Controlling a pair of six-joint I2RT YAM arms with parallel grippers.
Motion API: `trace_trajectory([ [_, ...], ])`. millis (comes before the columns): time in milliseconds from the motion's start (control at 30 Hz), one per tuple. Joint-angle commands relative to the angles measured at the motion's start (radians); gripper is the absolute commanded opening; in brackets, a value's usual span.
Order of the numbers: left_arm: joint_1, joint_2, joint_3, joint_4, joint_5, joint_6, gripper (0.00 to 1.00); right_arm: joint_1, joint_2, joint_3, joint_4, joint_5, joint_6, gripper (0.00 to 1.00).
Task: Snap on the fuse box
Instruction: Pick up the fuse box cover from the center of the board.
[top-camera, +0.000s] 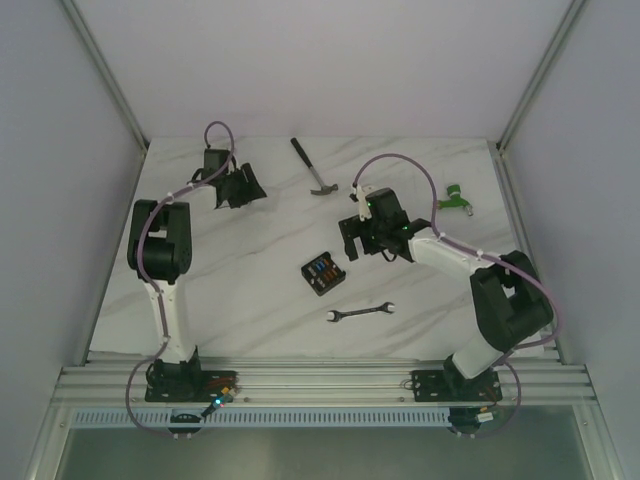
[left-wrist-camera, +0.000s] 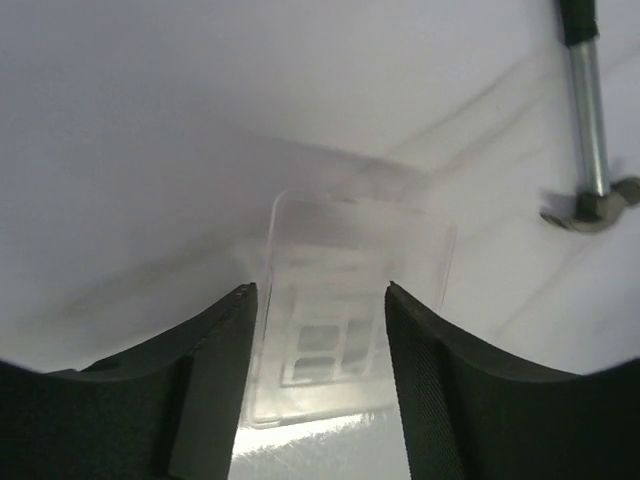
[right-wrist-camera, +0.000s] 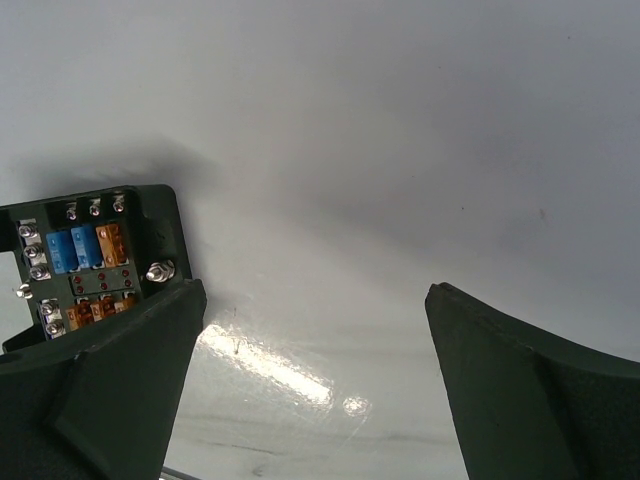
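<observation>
Looking from above, you find the fuse box (top-camera: 322, 273) uncovered mid-desk (top-camera: 230, 290), well apart from the left gripper (top-camera: 238, 190). Your left wrist view shows its jaws parted around a clear lid (left-wrist-camera: 350, 260), presumably to fetch it. Your right wrist view shows the right gripper (right-wrist-camera: 315, 300) spread wide beside the box, likely to steady it.

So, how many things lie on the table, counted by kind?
Hammer: 1
Wrench: 1
Fuse box: 1
Clear lid: 1
Green item, kind unclear: 1
Total: 5
</observation>
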Motion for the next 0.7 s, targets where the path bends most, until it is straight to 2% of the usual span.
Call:
trace_trajectory([
  [0, -0.003, -0.031, -0.091, 0.058, 0.187, -0.046, 0.61, -0.006, 0.016, -0.002, 0.017, -0.025, -0.005, 1.00],
  [300, 0.013, -0.093, -0.232, 0.214, 0.281, -0.133, 0.42, -0.007, 0.027, 0.001, 0.017, -0.050, -0.003, 1.00],
  [667, 0.020, -0.152, -0.322, 0.397, 0.356, -0.240, 0.10, -0.007, 0.026, 0.008, 0.011, -0.095, -0.003, 1.00],
])
